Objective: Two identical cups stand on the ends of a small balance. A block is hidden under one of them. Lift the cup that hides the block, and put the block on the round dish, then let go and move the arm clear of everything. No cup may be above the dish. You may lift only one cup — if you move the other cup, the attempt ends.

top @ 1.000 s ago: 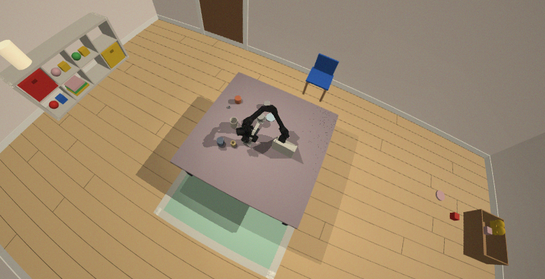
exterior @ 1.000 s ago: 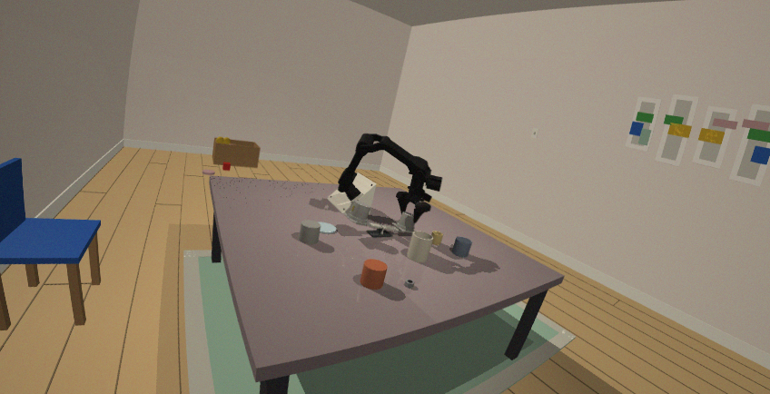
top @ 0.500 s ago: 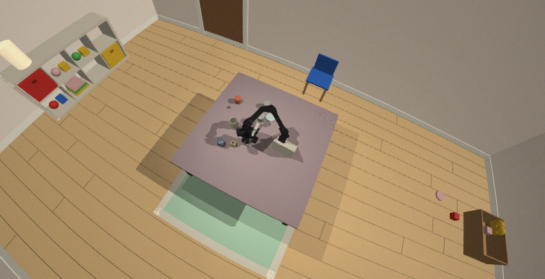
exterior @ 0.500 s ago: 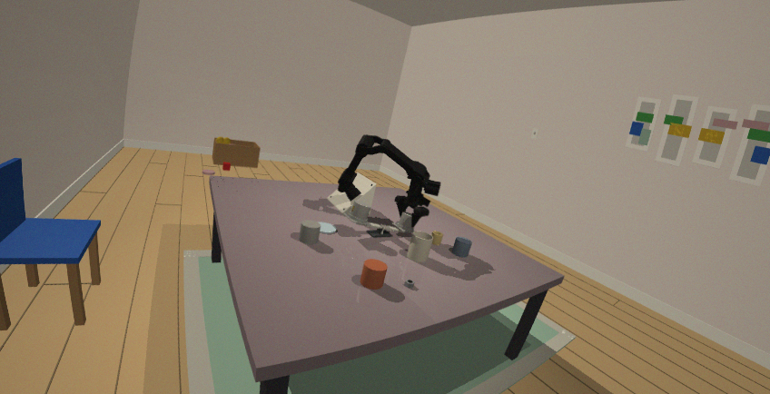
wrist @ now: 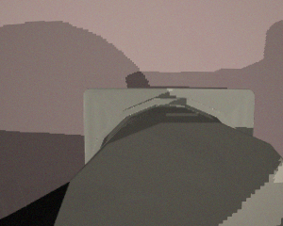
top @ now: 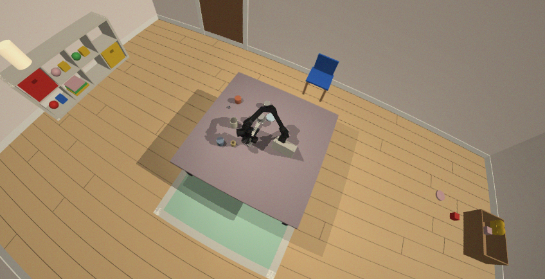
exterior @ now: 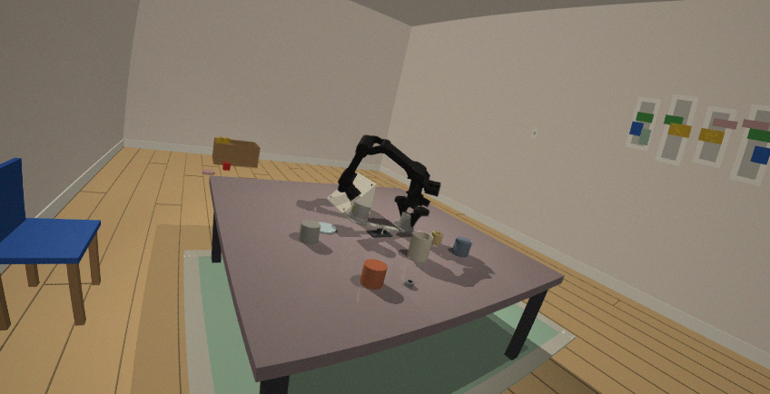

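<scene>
The balance beam (top: 256, 128) (exterior: 376, 224) lies low on the table with a grey cup at each end. My gripper (exterior: 407, 221) is shut on one cup (exterior: 403, 222) (wrist: 170, 165), which is upright at its end of the balance; the arm mostly covers it in the top view. In the wrist view this cup is over a square pale pan (wrist: 96, 105). The other cup (top: 261, 116) (exterior: 360, 211) stands at the opposite end, near the arm's base. The round pale-blue dish (top: 270, 117) (exterior: 327, 227) lies beside that end, with no cup above it. No block is visible on the table.
Around the balance on the table (top: 252, 184) (exterior: 302, 309) stand a beige cup (top: 233, 123) (exterior: 419, 248), a small yellow cup (top: 233, 143) (exterior: 437, 238), a blue cup (top: 220, 141) (exterior: 461, 247), an orange cylinder (top: 238, 99) (exterior: 373, 275) and a grey cylinder (top: 267, 103) (exterior: 309, 232).
</scene>
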Available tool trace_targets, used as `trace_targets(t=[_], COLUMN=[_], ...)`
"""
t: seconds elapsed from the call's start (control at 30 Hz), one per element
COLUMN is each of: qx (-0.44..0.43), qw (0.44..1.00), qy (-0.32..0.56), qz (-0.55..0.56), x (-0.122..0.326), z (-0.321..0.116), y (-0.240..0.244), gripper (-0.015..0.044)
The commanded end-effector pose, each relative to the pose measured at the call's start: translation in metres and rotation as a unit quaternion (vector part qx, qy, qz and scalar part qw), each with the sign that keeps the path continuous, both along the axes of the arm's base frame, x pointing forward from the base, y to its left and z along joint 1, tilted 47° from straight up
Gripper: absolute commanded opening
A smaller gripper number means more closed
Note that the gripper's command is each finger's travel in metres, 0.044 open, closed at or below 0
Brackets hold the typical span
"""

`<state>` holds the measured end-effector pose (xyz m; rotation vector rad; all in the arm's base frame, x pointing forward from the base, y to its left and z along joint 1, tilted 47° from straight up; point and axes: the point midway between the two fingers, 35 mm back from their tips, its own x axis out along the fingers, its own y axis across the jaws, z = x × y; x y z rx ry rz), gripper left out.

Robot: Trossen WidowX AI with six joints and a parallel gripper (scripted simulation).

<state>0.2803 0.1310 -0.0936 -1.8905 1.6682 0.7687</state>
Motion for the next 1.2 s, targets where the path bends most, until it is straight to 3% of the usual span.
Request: trace_targets(t=[0.0, 0.1, 1.17], qx=[-0.001, 0.0, 0.002], qw=[1.0, 1.0, 1.0], qy=[0.001, 0.001, 0.002], qz=[0.001, 0.001, 0.002], x=[0.0, 0.001, 0.001], z=[0.002, 0.004, 0.03], y=[0.004, 0.007, 0.038], gripper=[0.0059, 0.0, 0.0])
